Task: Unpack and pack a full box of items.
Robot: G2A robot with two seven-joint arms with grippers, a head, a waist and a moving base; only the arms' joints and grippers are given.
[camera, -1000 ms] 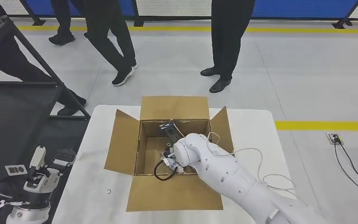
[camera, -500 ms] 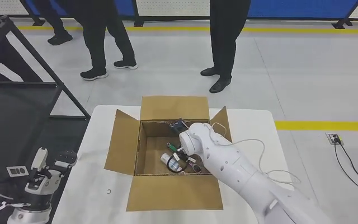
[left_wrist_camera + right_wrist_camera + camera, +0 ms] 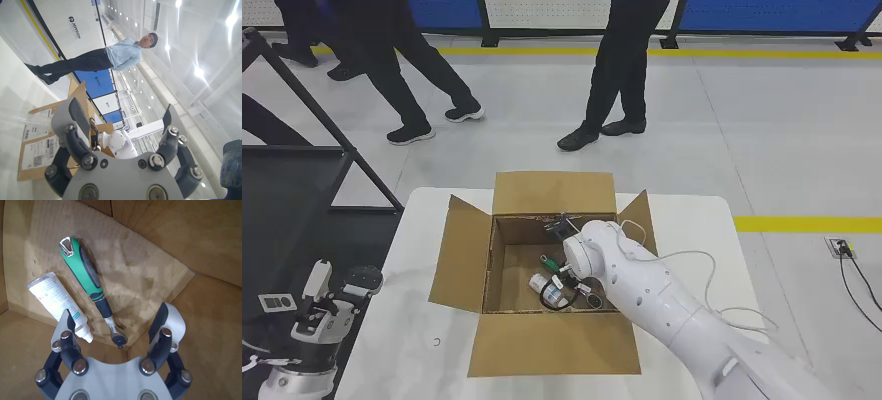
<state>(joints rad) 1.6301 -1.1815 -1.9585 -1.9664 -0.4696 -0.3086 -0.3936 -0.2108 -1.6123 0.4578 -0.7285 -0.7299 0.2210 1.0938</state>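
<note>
An open cardboard box (image 3: 552,191) stands in the middle of the white table (image 3: 412,330). My right arm (image 3: 617,275) goes down into it from the near right. On the box floor lie a green-handled ratchet wrench (image 3: 85,273) and a white tube (image 3: 54,294) side by side. My right gripper (image 3: 115,309) hangs open just above them. One finger is over the tube's cap end and the wrench's head is between the fingers; nothing is gripped. My left gripper (image 3: 332,285) (image 3: 121,104) is open and empty beyond the table's left edge, looking at the box's labelled side (image 3: 37,144).
All the box's flaps (image 3: 552,345) are folded outward, the near one sticking out above the table. A black metal frame (image 3: 302,150) stands to the left of the table. A loose cable (image 3: 712,285) hangs off my right arm. People walk on the floor behind.
My right arm has shifted to the right inside the box and now holds almost still. My left gripper has barely moved. The people behind have walked on.
</note>
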